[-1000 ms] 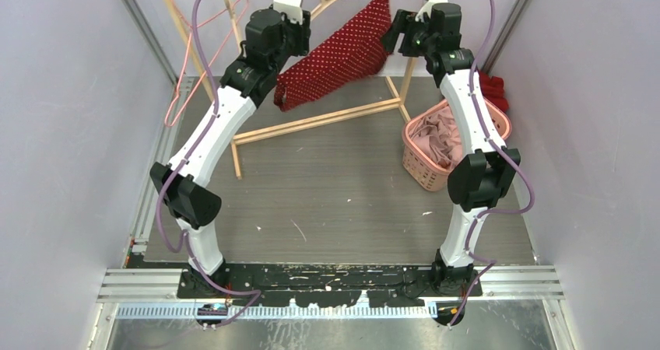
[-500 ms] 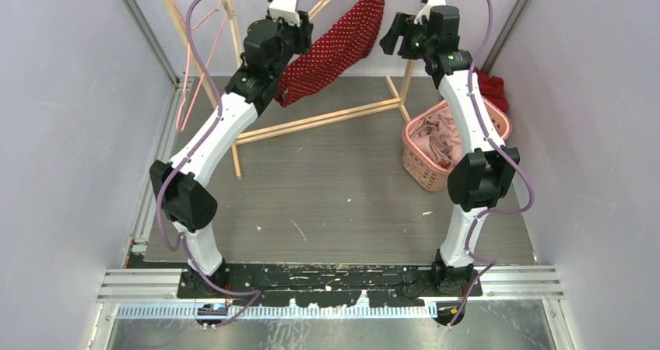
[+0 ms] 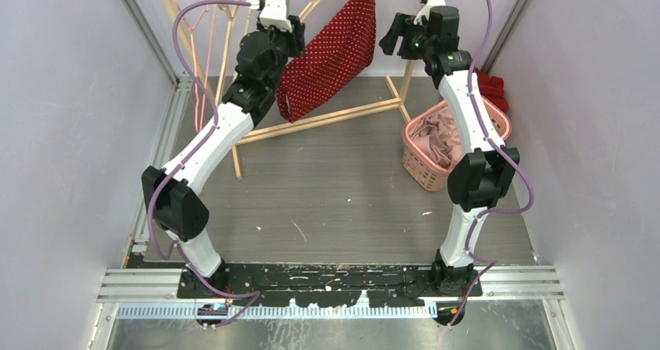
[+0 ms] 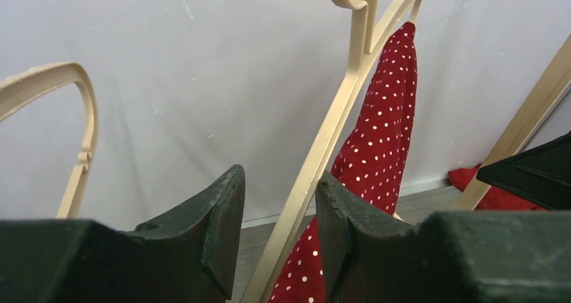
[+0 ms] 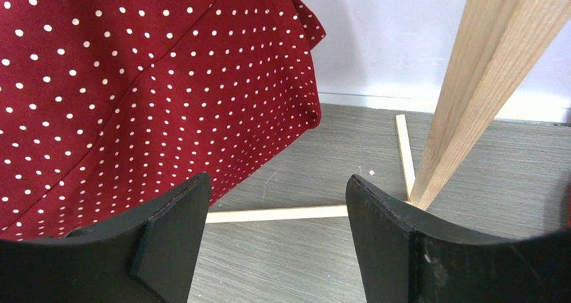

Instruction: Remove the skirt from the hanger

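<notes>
The cream hanger (image 4: 316,161) is clamped between the fingers of the left gripper (image 4: 279,202), high at the far side of the table. The red dotted skirt (image 3: 331,47) is draped from its right end. The right gripper (image 5: 276,202) is held wide and empty, just right of the skirt, near the wooden rack (image 5: 485,74).

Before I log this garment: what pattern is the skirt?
Red with small white polka dots; the skirt shows clearest in the right wrist view.

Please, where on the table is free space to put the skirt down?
The wide grey table between both arms, in front of the wooden rack's base bar and left of the pink basket, is bare. The back is crowded: rack, hanging red skirt, basket.
</notes>
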